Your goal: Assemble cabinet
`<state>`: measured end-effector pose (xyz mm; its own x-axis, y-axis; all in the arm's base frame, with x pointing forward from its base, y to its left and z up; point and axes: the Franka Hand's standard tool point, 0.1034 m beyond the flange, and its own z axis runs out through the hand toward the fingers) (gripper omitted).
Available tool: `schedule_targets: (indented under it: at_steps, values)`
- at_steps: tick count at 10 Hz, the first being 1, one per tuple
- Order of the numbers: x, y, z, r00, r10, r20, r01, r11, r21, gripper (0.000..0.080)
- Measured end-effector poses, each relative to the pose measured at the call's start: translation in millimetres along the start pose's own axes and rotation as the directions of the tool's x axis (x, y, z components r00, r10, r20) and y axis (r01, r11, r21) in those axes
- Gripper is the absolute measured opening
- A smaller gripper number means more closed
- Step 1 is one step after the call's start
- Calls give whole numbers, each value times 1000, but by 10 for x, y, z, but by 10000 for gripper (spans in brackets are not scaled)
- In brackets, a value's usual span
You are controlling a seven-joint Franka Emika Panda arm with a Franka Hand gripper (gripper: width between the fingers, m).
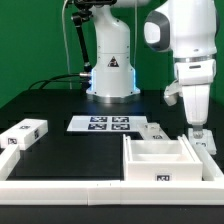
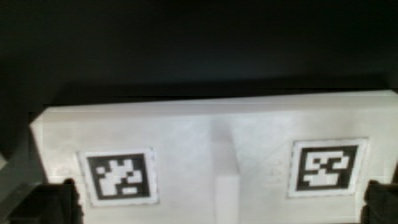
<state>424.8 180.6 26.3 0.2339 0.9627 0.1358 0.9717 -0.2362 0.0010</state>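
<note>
Jaws pointing down at the exterior view's right, low over a white plastic block (image 2: 214, 135) that bears two black-and-white square tags with a raised ridge between them. In the wrist view, dark shapes at the block's two outer corners are probably the fingertips (image 2: 32, 205). The jaws are wide open, not clenched on the block.

Just beside this block, toward the exterior view's left, the large white boxy plastic cabinet shell (image 1: 160, 162) lies on the black surface (image 1: 60, 150) with its open compartments upward. Whether block and shell touch is unclear.

Farther out lie the marker board (image 1: 105, 124) near the middle, a smaller white block (image 1: 22, 135) well apart at the exterior view's left, and a long white border rail (image 1: 60, 186) along the near edge.

The step in hand appears to be picking up the two-tag block. To do it well, centre the ridge between your jaws and close squarely on the two flat side faces. Confirm a firm hold before you lift, so the block neither twists nor knocks the shell.
</note>
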Motion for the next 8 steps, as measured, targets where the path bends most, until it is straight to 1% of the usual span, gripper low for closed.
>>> schedule_targets:
  at_steps: [1,3,4,5,6,7,8]
  values:
    - [-5,-33,70,1000,3,-5,-3,1000,7,797]
    - [-5,-48,112,1000,5,-9,-5,1000,11,797]
    - [-6,-52,130,1000,6,-9,-6,1000,14,701]
    - [-14,-63,146,1000,7,-7,-7,1000,18,566]
    - [-18,-72,157,1000,8,-7,-8,1000,20,566]
    - [-16,-73,162,1000,8,-9,-8,1000,18,384]
    - [-18,-72,162,1000,9,-9,-9,1000,19,249]
